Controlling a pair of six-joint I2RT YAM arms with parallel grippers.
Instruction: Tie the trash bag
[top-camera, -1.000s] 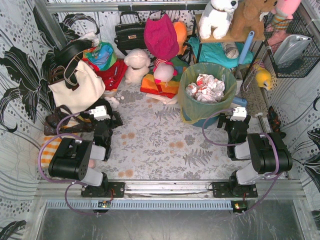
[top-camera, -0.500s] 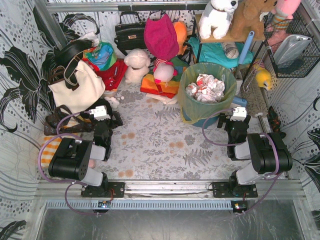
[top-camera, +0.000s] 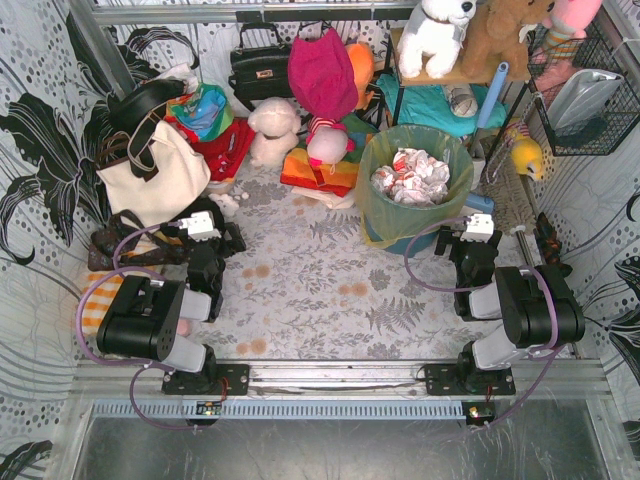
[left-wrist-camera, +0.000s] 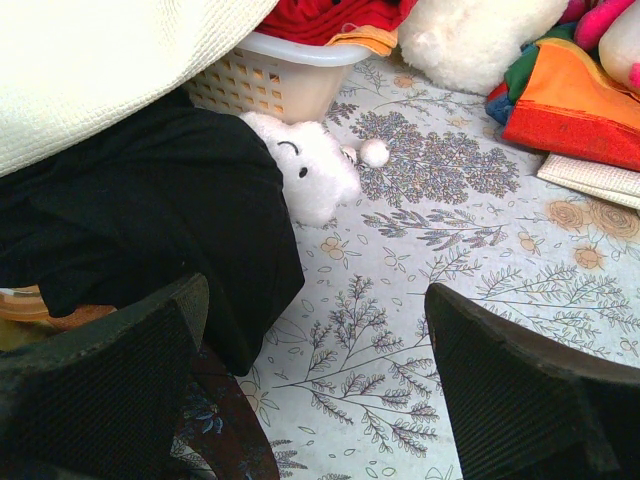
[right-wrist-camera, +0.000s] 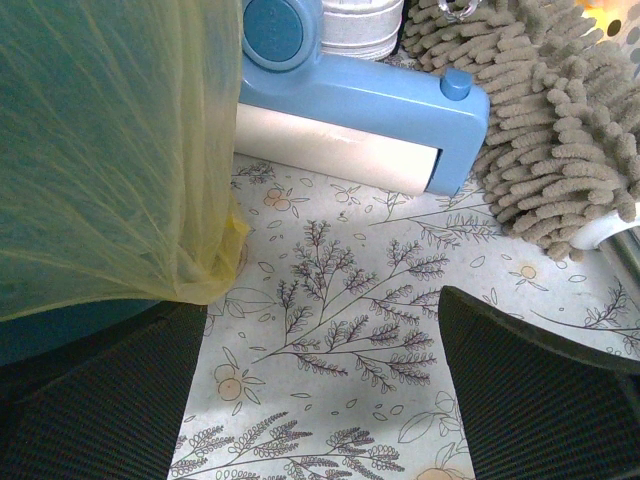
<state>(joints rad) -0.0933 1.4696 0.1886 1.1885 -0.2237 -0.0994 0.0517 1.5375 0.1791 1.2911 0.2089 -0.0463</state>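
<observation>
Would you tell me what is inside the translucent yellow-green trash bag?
Crumpled white-and-red paper lies heaped inside the thin translucent yellow-green trash bag; anything beneath the paper is covered.

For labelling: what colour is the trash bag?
Trash bag: translucent yellow-green, clearest in right wrist view.

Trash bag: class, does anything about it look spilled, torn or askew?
Nothing stands out. The trash bag drapes over the rim of the upright bin, untied, with the crumpled paper inside it and no tear visible.
</observation>
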